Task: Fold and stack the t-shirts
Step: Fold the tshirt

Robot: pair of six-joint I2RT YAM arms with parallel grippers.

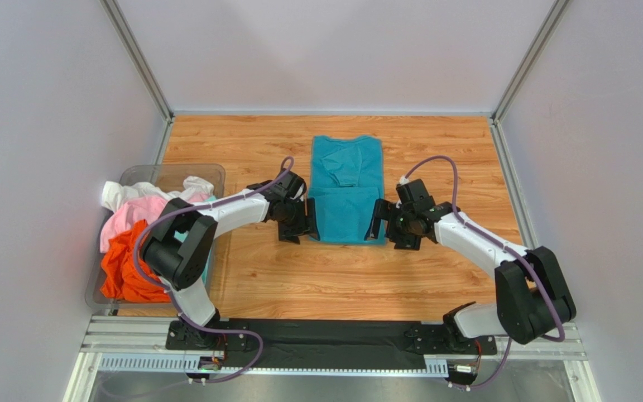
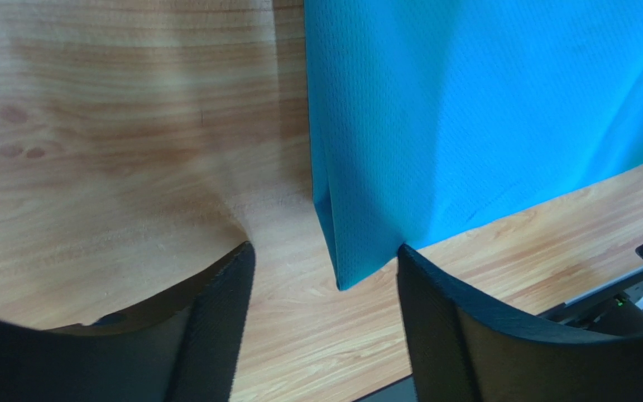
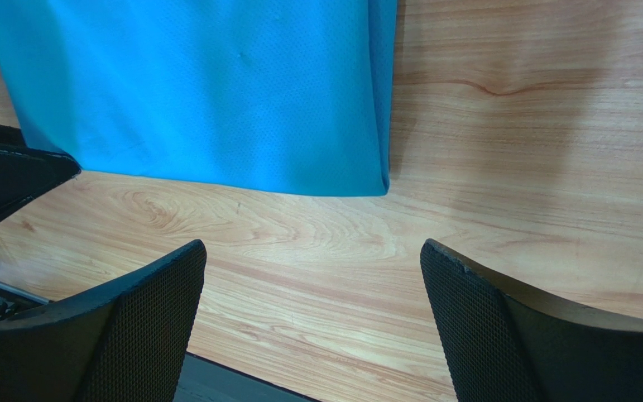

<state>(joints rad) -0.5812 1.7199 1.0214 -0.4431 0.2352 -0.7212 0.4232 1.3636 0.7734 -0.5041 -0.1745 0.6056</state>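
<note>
A teal t-shirt lies flat on the wooden table, folded into a long narrow rectangle with its collar at the far end. My left gripper is at its near left corner. In the left wrist view the left gripper is open, and the pointed corner of the teal t-shirt lies between its fingers, against the right fingertip. My right gripper is at the near right corner. Seen from the right wrist, the right gripper is wide open over bare wood, and the teal t-shirt corner lies just ahead of it.
A clear plastic bin stands at the table's left edge. A white t-shirt, a pink t-shirt and an orange t-shirt are heaped in it. Grey walls close in the table on three sides. A black strip runs along the near edge.
</note>
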